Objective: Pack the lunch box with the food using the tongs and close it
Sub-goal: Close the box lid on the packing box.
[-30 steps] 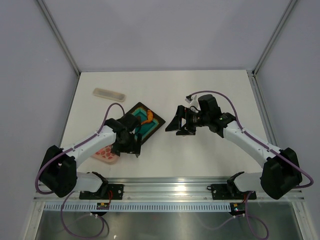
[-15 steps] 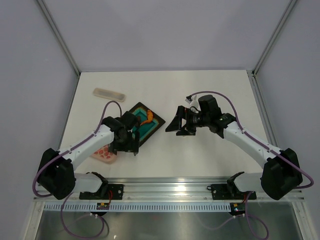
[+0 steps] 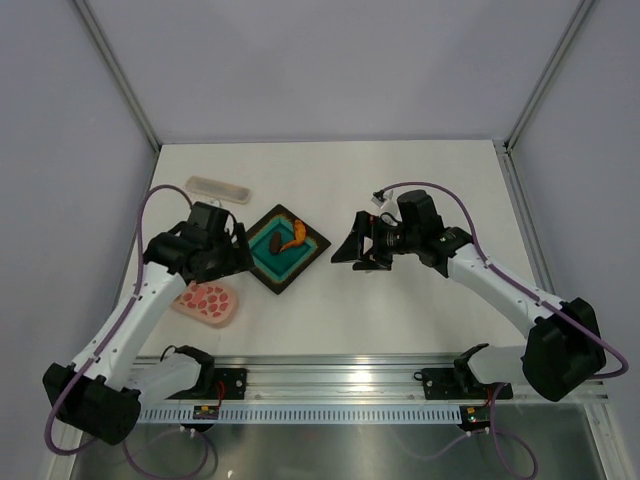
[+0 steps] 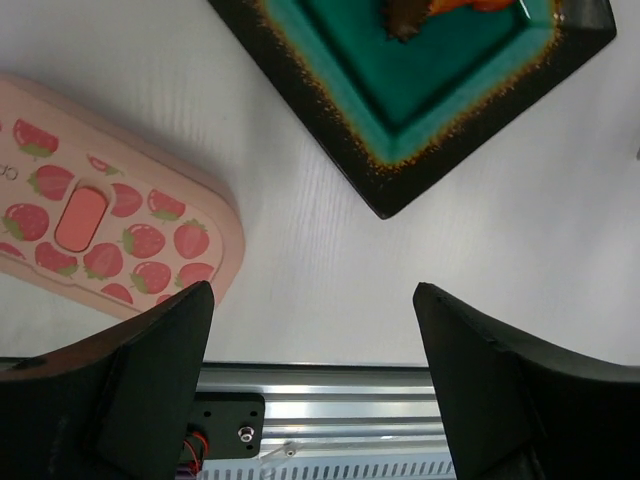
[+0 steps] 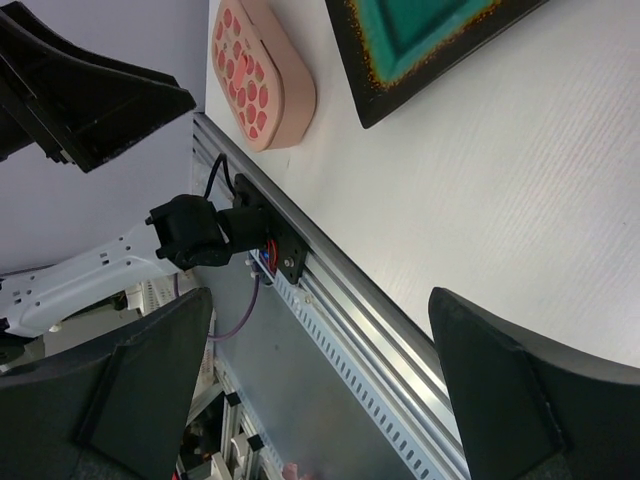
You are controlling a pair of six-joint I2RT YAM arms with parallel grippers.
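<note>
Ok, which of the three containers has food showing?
The dark teal-centred tray, holding the food; not the pink lunch box or pale case.

Smooth plastic, glossy glaze, matt tabletop

The salmon-pink oval plastic lunch box (image 4: 100,230) looks smooth and satin-matt, with the strawberry print lying flat on its lid. The dark square tray with teal centre (image 4: 330,115) shines like glazed ceramic. The white table (image 4: 300,260) is matt and finely grained, and the silver rail (image 4: 340,385) is brushed metal.
</note>
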